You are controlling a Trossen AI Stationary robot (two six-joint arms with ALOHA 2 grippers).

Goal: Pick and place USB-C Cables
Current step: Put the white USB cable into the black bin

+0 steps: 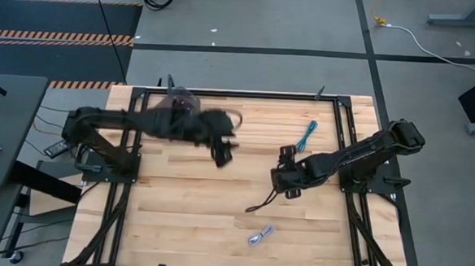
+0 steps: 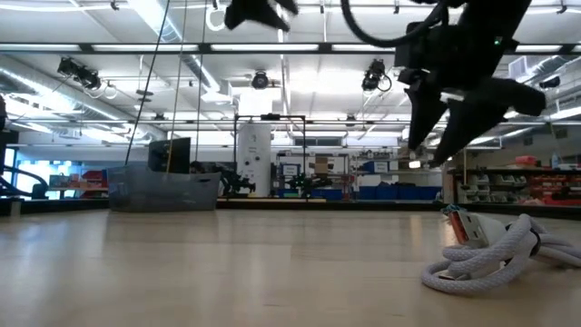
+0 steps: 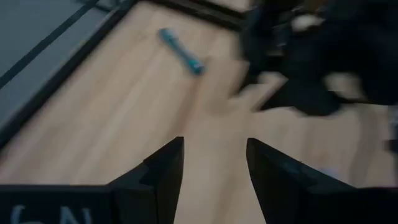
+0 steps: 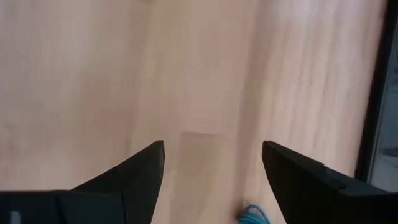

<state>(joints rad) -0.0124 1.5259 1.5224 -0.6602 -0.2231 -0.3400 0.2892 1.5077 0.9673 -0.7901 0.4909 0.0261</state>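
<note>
The teal cable (image 1: 306,137) lies stretched on the wood near the table's far right; it also shows in the left wrist view (image 3: 180,51) and at the edge of the right wrist view (image 4: 252,216). The white-silver cable (image 1: 260,234), a coiled bundle (image 2: 490,254), rests near the table's near edge. A thin black wire hangs from my right gripper (image 1: 286,184). That gripper (image 4: 211,144) is open above bare wood, fingers pointing down (image 2: 445,118). My left gripper (image 1: 222,154) is open (image 3: 214,140) over the table's middle. The magenta and purple cables are out of view.
A clear bin (image 2: 168,191) stands at the table's far edge under the left arm (image 1: 178,101). A black metal frame (image 1: 337,101) borders the table. Bare wood (image 1: 176,211) spreads over the near left part.
</note>
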